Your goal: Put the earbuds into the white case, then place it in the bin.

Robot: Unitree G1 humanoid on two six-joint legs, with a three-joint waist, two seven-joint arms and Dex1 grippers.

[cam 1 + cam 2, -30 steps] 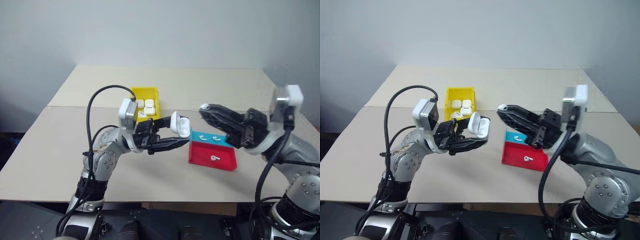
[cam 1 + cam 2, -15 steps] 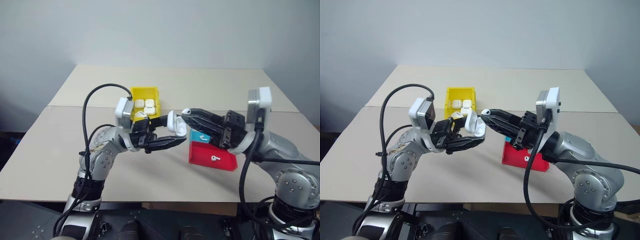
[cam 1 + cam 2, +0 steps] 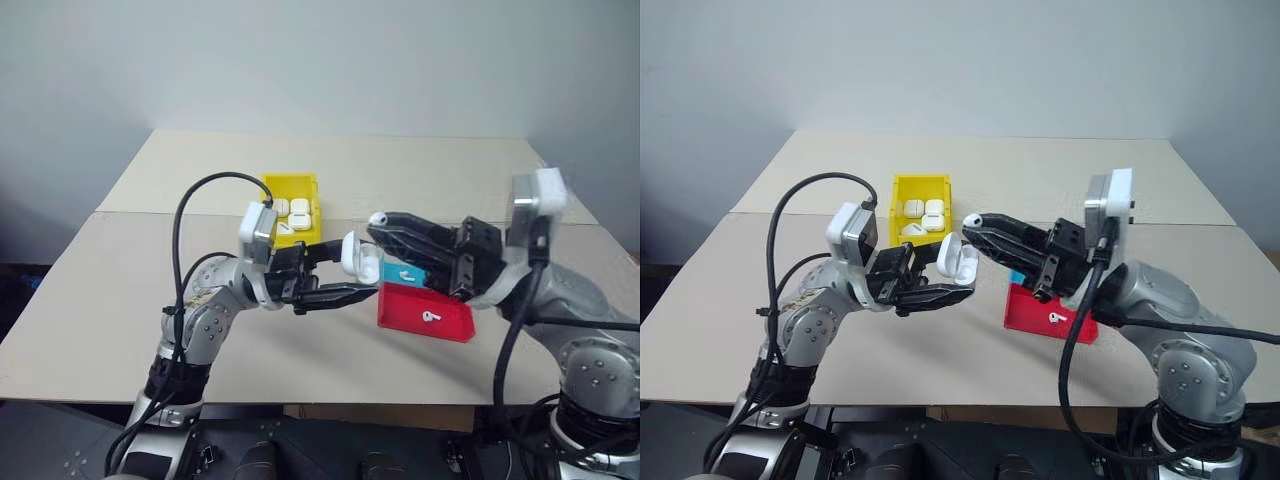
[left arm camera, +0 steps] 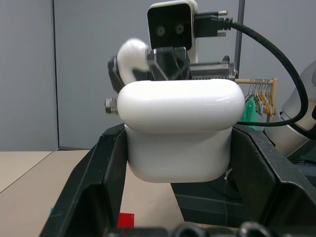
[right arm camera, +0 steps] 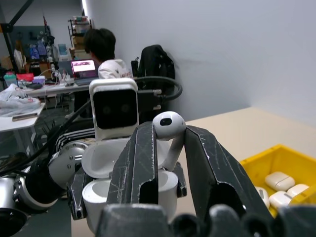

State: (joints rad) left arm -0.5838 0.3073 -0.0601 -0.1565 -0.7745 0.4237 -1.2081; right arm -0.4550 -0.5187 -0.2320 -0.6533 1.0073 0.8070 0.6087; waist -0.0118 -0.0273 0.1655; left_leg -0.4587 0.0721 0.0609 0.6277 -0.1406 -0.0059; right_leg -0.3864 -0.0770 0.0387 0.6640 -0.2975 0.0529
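Left fingers (image 4: 173, 197) pinch the open white case (image 4: 180, 131) — right fingers (image 5: 168, 163) pinch an earbud (image 5: 169, 129) above it.

We look from the head with two eyes set side by side, forward and down over the worktop (image 3: 120, 300), from a middling distance; both frames share the yellow bin (image 3: 292, 205) above centre and the red-and-teal tray (image 3: 1035, 318) right of centre. Our left wrist camera sits very close behind the white case (image 4: 180, 129) at frame centre, facing across to the right wrist's camera housing (image 4: 170, 27) at the upper middle. Our right wrist camera looks back along its fingers (image 5: 140, 163) at the same case (image 5: 106, 187) in the lower left, with the bin (image 5: 276, 168) at the lower right.
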